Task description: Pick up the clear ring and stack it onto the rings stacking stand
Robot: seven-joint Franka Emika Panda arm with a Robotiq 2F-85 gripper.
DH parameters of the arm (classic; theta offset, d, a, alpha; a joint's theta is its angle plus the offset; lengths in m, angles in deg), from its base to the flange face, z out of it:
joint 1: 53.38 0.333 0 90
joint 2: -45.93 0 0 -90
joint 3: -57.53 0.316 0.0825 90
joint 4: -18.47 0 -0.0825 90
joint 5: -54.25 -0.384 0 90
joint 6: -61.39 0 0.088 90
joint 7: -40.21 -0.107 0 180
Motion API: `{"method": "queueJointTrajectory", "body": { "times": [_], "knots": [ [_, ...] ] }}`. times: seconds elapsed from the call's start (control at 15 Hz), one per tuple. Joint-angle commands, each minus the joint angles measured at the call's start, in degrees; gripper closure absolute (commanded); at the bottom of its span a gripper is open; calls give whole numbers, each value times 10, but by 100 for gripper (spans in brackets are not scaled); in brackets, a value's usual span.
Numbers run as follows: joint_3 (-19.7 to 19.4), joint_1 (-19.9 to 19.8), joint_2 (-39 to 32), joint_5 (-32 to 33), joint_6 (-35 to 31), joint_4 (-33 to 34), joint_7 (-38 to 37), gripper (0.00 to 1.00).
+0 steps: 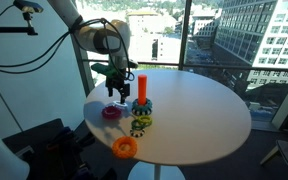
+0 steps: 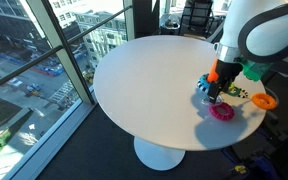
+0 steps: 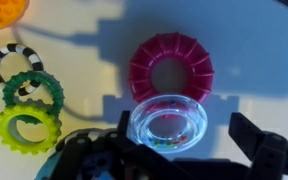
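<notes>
Gripper [image 3: 179,135] low over table [image 1: 204,110], jaws apart, straddling clear ring [image 3: 169,125] at bottom centre of wrist view. Gap shows at right finger, so no clamp yet. Clear ring sits just below magenta ring [image 3: 171,68]. Rings stacking stand [image 1: 141,88] near, upper peg bare. Judgement: approach done; closing, lift, carry, threading onto peg all left.

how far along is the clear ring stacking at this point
Nothing looks done yet: the small see-through clear ring lies on the white table beside the magenta ribbed ring. In hand: the gripper hangs open over it, a finger either side, neither touching. Left: close, lift, and thread it over the upright orange peg of the rings stacking stand.
</notes>
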Motion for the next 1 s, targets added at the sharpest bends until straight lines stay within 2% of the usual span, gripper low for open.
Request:
{"method": "queueJointTrajectory", "body": {
  "times": [0.0,0.93],
  "knots": [
    [0,2,-14,9,-22,0,-17,0],
    [19,21,-32,2,-62,5,-8,0]
  ]
}}
